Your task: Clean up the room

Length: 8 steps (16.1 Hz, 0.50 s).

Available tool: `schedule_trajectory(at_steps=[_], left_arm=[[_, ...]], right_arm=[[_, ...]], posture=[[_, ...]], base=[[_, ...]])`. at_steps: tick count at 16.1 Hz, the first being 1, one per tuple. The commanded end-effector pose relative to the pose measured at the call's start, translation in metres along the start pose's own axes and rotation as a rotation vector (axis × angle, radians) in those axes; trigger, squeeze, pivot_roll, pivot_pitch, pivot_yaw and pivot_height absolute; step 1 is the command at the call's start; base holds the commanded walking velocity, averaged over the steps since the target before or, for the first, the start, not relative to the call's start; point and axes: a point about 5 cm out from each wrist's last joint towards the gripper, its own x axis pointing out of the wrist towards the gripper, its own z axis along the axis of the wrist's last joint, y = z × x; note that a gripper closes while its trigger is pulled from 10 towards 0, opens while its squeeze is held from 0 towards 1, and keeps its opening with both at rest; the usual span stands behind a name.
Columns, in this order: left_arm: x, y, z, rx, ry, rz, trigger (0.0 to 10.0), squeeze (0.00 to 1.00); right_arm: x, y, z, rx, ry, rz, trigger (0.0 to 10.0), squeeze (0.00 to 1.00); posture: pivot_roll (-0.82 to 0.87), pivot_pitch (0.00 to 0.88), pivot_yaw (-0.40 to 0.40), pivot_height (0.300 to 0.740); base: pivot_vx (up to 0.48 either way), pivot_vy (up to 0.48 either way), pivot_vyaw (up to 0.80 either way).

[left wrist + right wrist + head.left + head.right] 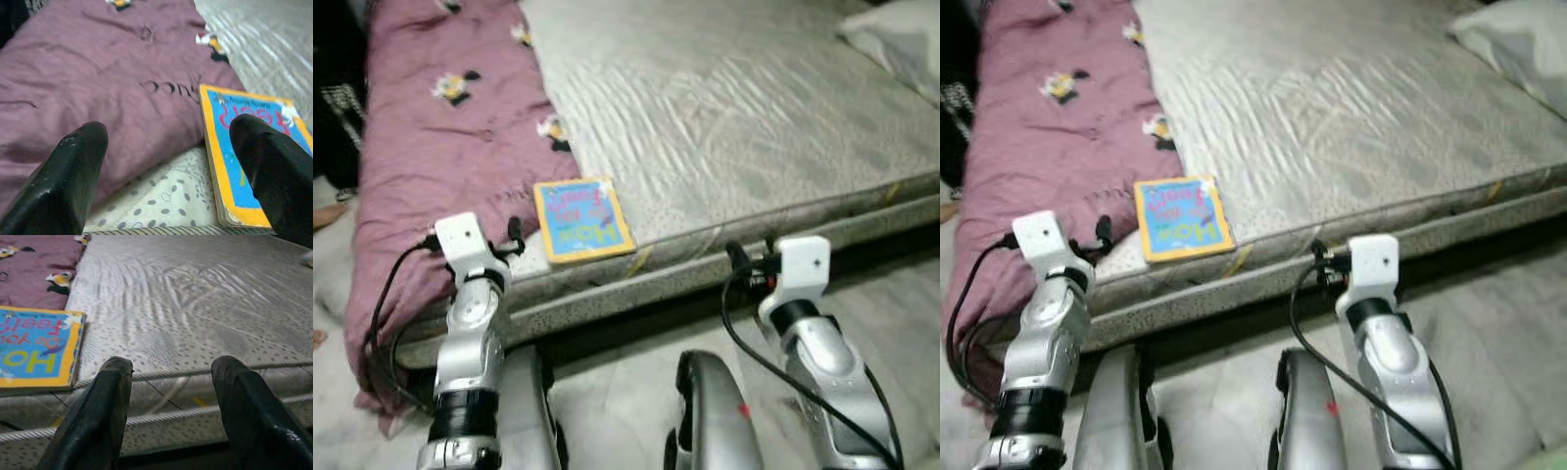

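Observation:
A thin book [582, 218] with a yellow border and blue cover lies flat near the front edge of the bed's grey patterned mattress [734, 108]. A purple blanket [440, 127] with small cartoon prints is right beside it. My left gripper [168, 132] is open at the mattress edge, with one finger over the blanket and the other in front of the book [254, 161]. My right gripper [172, 363] is open and empty, level with the mattress side, with the book [34, 352] off to its left. Neither gripper touches the book.
A white pillow [901, 39] lies at the far right corner of the bed. The blanket hangs over the bed's left end toward the pale floor [636, 392]. A dark gap runs under the bed frame [862, 230]. Dark items [337, 98] stand at the far left.

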Motion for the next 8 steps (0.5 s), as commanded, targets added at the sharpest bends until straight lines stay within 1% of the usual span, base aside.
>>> schedule_trajectory(at_steps=[1,3,5,7,8], left_arm=[[0.002,0.004,0.0,0.007,0.0,0.002,10.0,0.0],[0.009,-0.002,-0.004,0.003,0.022,-0.028,10.0,0.0],[0.014,-0.009,-0.004,-0.008,0.027,-0.051,10.0,0.0],[0.018,-0.015,0.001,0.012,0.0,-0.076,10.0,0.0],[0.02,-0.015,0.001,0.015,0.003,-0.081,10.0,0.0]], right_arm=[[-0.005,-0.003,0.002,0.002,0.004,-0.006,10.0,0.0],[-0.014,-0.008,0.005,-0.001,0.012,-0.016,10.0,0.0],[-0.018,-0.011,0.005,-0.004,0.027,-0.024,10.0,0.0],[-0.018,-0.011,0.005,-0.009,0.034,-0.017,10.0,0.0],[-0.017,-0.01,0.005,-0.014,0.035,-0.015,10.0,0.0]], posture=[[-0.19,0.17,-0.006,0.557],[-0.21,0.182,-0.005,0.527],[-0.21,0.188,-0.009,0.502],[-0.2,0.188,-0.012,0.487],[-0.2,0.185,-0.012,0.487]], base=[[0.0,0.0,0.0],[0.0,0.0,0.0],[0.0,0.0,0.0],[0.0,0.0,0.0],[0.0,0.0,0.0]])
